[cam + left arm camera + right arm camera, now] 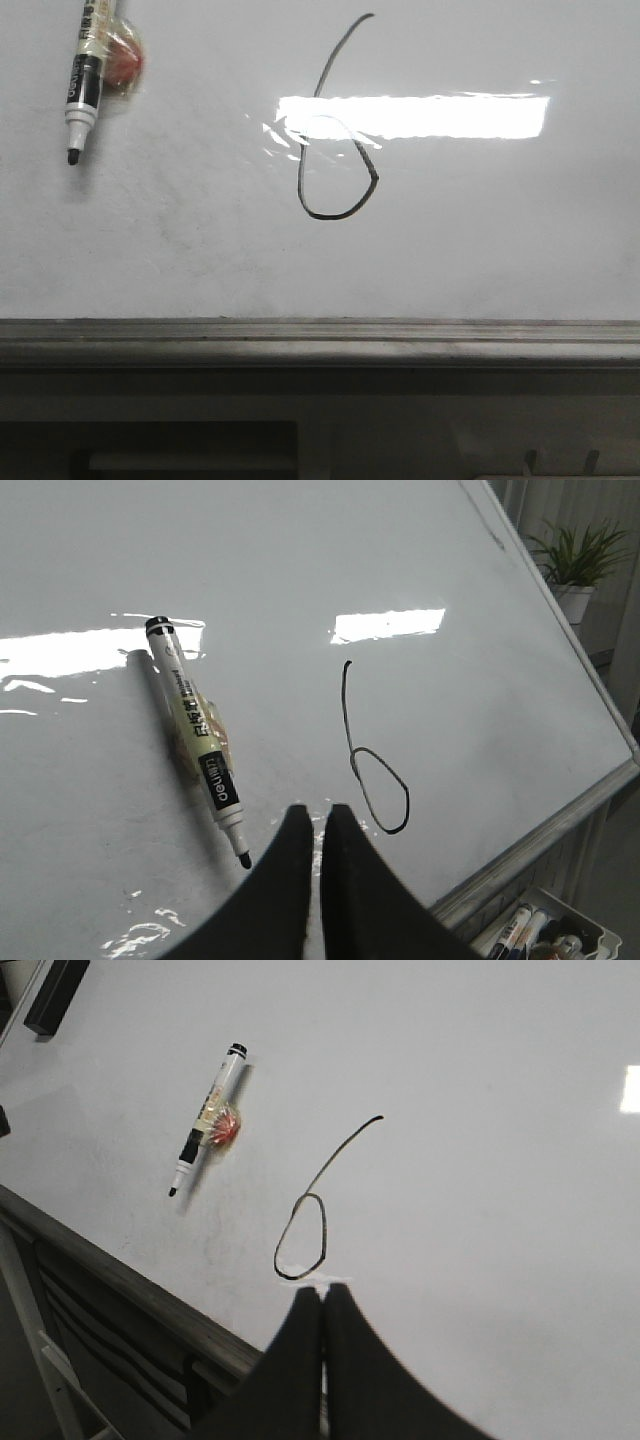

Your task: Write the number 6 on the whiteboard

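From the front, we're looking at the whiteboard (480, 240) filling most of the frame, with its grey metal edge rail (320, 342) running along the bottom. The number 6 (335, 140) is sitting roughly in the middle of the surface: a long curved stem going up to the right, and a rounded, slightly pointy loop below. A bright rectangular light reflection (420, 115) is cutting right across the top of the loop. Up in the top left corner a marker pen (84, 75) is lying against the board, black tip pointing down, with something reddish taped or stuck to its side (124, 62). No fingers are showing in this view.

In the left wrist view, we're seeing the left fingers (318, 815) pressed nearly together with just a thin slit between them, and they're holding nothing. The 6 (372, 770) is just beyond them, its loop close to the fingertips, and the pen (198, 738) is lying beside it, well apart from the line. A potted plant (575, 565) is standing off past the board's corner, and a tray of markers (540, 935) is peeking in under the rail.

In the right wrist view, the right fingers (322, 1295) are closed together too, empty, with the loop of the 6 (305, 1235) just beyond their tips. The pen (208, 1120) is lying further off on the surface.
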`<state>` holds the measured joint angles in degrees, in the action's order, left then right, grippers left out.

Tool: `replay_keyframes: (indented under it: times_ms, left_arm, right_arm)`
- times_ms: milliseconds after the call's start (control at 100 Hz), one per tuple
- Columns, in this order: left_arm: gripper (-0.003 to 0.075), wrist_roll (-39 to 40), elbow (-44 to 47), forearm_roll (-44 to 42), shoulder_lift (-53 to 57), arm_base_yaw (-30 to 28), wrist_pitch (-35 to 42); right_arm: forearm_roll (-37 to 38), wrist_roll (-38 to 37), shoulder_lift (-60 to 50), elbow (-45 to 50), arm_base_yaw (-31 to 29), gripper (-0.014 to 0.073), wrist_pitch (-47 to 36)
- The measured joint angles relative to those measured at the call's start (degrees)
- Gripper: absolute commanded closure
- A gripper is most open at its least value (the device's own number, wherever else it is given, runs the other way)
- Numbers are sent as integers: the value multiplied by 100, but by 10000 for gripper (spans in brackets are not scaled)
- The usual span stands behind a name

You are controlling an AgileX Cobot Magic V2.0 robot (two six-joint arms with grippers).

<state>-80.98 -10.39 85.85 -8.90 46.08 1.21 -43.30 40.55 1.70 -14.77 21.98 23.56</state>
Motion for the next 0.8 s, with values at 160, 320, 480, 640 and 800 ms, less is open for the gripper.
replay_keyframes:
  times_ms: [160, 320, 480, 640, 800]
  left_arm:
    - [740, -3, 54, -22, 458, 0, -77]
    - [740, -12, 54, 124, 521, 0, -77]
    - [740, -12, 54, 483, 521, 0, -67]
    - [740, -12, 54, 537, 521, 0, -67]
    - [740, -12, 54, 560, 521, 0, -56]
  right_arm:
    - [9, 0, -231, 353, 0, 658, -243]
    - [-9, 10, -231, 380, 0, 659, -461]
    - [-14, 10, -231, 380, 0, 659, -507]
    - [-14, 10, -231, 380, 0, 659, -507]
    - [-14, 10, -231, 380, 0, 658, -507]
